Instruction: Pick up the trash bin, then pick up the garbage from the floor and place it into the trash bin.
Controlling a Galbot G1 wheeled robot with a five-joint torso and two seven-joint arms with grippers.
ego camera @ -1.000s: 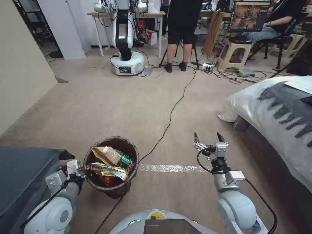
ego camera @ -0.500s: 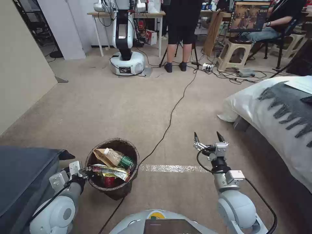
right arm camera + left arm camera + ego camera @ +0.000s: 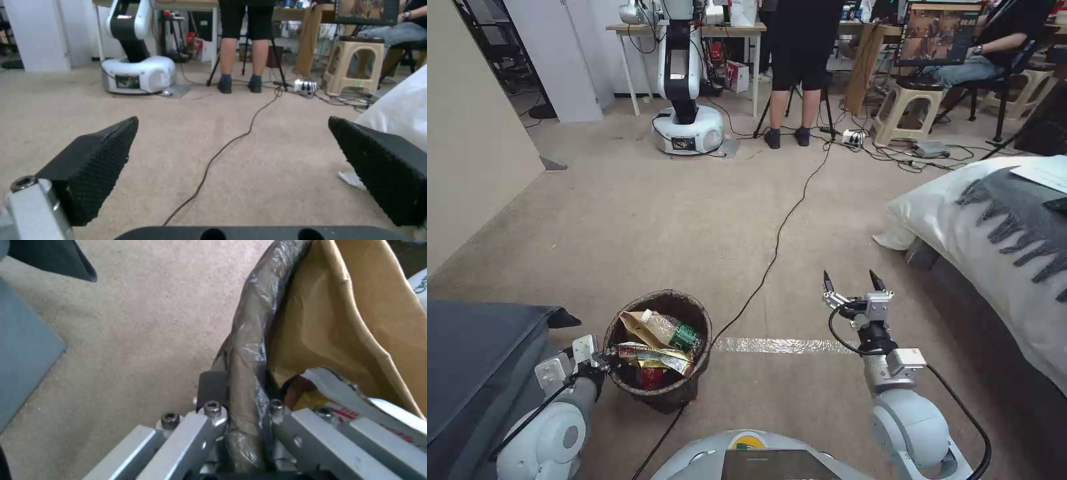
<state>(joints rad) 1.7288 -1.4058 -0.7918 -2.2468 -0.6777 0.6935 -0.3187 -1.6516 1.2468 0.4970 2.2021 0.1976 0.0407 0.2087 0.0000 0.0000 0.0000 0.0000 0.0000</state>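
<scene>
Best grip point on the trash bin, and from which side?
The bag-covered rim, from the robot's left: it is a thin edge that jaws can straddle. The left gripper is shut on the trash bin there, one finger outside, one inside.

trash bin (image 3: pixel 660 393) base hidden, garbage (image 3: pixel 657 347) labels perhaps unreadable

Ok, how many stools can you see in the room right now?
2: one beige stool stands in front of the monitor at the far desks, and a second stool stands farther right by the seated person. Others may be hidden.
</scene>
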